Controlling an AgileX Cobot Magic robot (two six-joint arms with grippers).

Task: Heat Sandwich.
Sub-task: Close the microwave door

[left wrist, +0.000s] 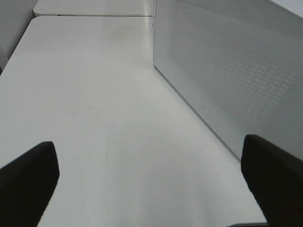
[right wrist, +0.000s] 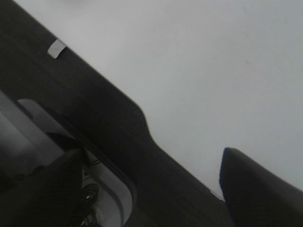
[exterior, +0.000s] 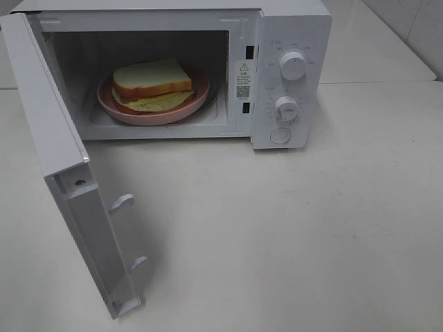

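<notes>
From the high camera, the microwave (exterior: 304, 31) stands at 12 o'clock on the white table (exterior: 291, 228), its door (exterior: 48, 138) swung out toward 8 o'clock. The sandwich (exterior: 152, 77) lies on a pink plate (exterior: 114, 109) inside the cavity, with two knobs (exterior: 293, 66) at its 3 o'clock.

The left wrist camera shows the left gripper (left wrist: 149, 156) spread wide and empty above the table, beside a perforated white panel (left wrist: 227, 71).

The right wrist camera shows the right gripper (right wrist: 151, 156) parted too, with nothing between its jaws, over a dark band (right wrist: 94, 109).

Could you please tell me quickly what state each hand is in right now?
The left hand is open, holding nothing.
The right hand is open, holding nothing.
</notes>
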